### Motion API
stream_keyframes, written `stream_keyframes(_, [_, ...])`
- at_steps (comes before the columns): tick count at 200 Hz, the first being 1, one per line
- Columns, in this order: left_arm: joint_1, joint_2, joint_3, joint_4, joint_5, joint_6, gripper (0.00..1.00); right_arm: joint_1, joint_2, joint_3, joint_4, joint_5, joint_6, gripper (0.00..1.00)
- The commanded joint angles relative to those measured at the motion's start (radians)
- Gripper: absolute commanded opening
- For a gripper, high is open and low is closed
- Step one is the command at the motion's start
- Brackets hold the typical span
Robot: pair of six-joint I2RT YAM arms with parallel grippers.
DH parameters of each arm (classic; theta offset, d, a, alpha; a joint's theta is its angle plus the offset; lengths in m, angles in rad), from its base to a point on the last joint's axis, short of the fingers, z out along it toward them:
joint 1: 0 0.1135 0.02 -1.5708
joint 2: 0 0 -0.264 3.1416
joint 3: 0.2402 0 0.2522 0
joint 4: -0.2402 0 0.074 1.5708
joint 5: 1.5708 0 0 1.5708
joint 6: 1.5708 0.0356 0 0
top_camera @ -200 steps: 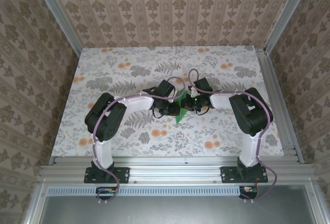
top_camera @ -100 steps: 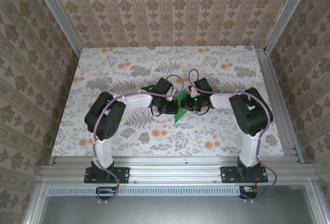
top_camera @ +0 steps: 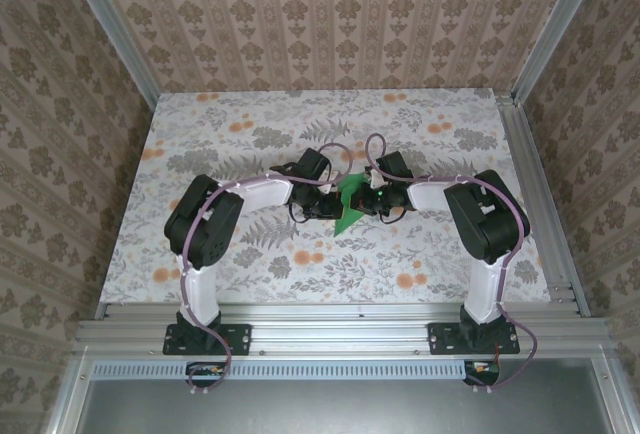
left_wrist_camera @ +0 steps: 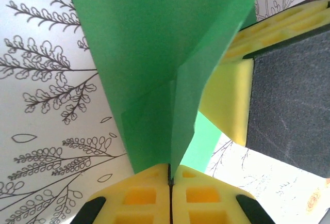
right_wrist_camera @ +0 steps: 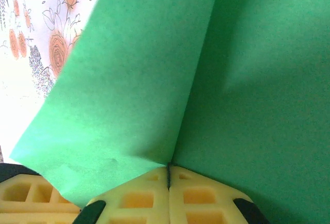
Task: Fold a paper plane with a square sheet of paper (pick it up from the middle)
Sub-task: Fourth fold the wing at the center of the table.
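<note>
You have the thin, creased bright-green sheet of paper (top_camera: 348, 206) pinched between both arms over the middle of the grey-and-orange floral tabletop (top_camera: 240, 134), about midway between its left and right edges. From above it reads as a narrow, pointed shape with its tip aimed at the near side. Whether that tip touches the table, I cannot tell.

Your left gripper (left_wrist_camera: 170, 175) has its yellow fingers pressed flat together on the paper, right where two layers meet along a fold line. Your right gripper (right_wrist_camera: 168, 173) is clamped the same way, with a crease running up out of the closed fingertips. In the left wrist view the right gripper's yellow pad and black body stand just beside the paper, on its right. The two grips are close together.

My judgement is that you are mid-fold. The sheet is already creased and narrowed, but it is not yet a slim dart with clean wings.

The next move probably calls for one gripper to act as the anchor while the other carries its flap over the centre crease. After that the fold wants pressing down against the table. Move the grippers in step. Pulling them apart could tear such thin paper, and twisting could drag the crease off line.
</note>
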Motion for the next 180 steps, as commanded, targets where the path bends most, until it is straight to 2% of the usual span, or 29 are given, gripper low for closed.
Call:
stream_keyframes(1, [0.013,0.035,0.023,-0.008,0.013,0.028,0.07,-0.003,0.003,-0.032,-0.047,0.003,-0.024,0.08])
stream_keyframes(180, [0.040,0.070,0.027,-0.015,0.079,0.052,0.06,-0.015,-0.133,-0.041,0.014,-0.059,0.017,0.17])
